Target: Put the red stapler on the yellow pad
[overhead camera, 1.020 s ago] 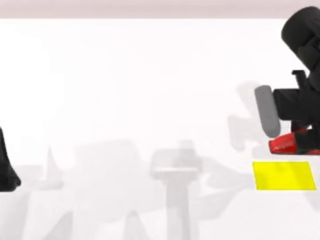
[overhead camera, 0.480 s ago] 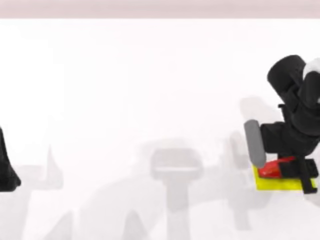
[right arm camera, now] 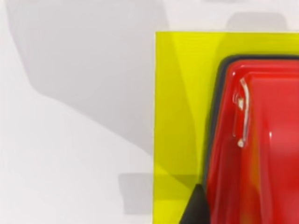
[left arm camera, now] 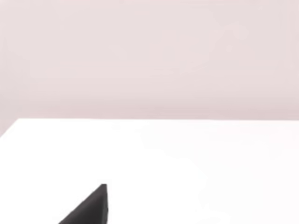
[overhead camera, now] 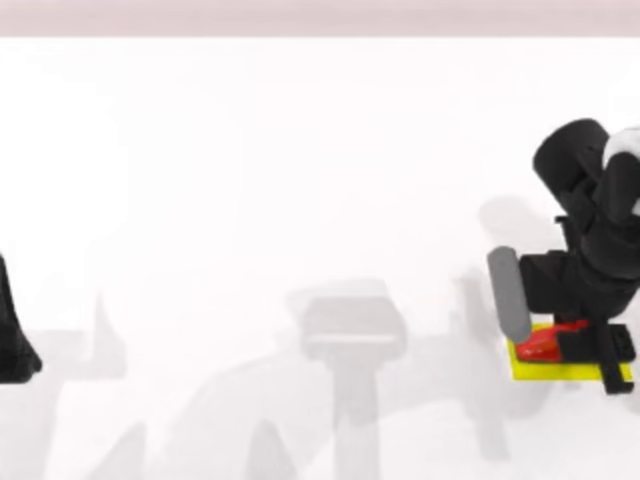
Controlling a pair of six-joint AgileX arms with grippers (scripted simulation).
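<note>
Stapler: the red stapler [right arm camera: 257, 144], glossy and wedge-shaped with a dark base edge, is seen over the yellow pad [right arm camera: 180, 116].
Pad: flat, plain, rectangular.
Right gripper [overhead camera: 585, 345]: positioned at the stapler; how far the fingers are parted cannot be told.
Left arm [overhead camera: 15, 330]: parked at the table's left edge.

Glossy red stapler [right arm camera: 261, 149], matt yellow pad [right arm camera: 180, 116]

White table [overhead camera: 250, 180], pale pink wall [left arm camera: 149, 56] behind it
</note>
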